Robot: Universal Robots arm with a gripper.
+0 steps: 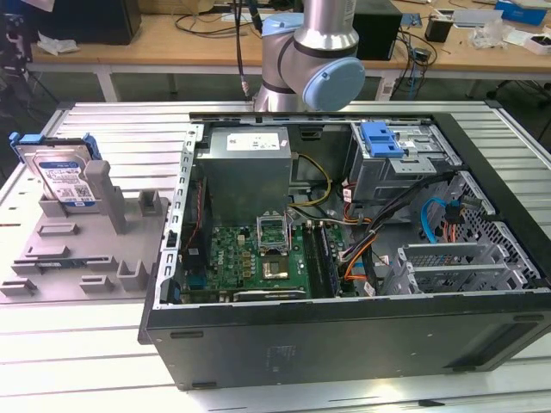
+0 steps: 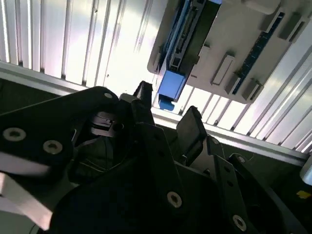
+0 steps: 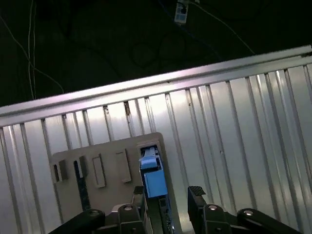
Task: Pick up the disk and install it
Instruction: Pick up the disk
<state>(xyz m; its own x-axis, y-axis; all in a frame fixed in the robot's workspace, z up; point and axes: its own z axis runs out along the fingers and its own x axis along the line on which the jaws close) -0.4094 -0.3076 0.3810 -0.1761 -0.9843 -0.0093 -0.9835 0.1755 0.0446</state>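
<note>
My end effector (image 3: 168, 192) hangs open and empty, its fingers apart, lined up above the flat silver metal disk (image 1: 62, 169) in its blue plastic bracket. The disk stands on edge in a grey plastic fixture (image 1: 103, 249) on the ribbed metal table (image 1: 95, 344), which I judge leaves its top edge free to grasp.

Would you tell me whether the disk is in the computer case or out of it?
Out. The disk stands on edge in the grey holder on the exterior view's left, beside the open case.
</note>
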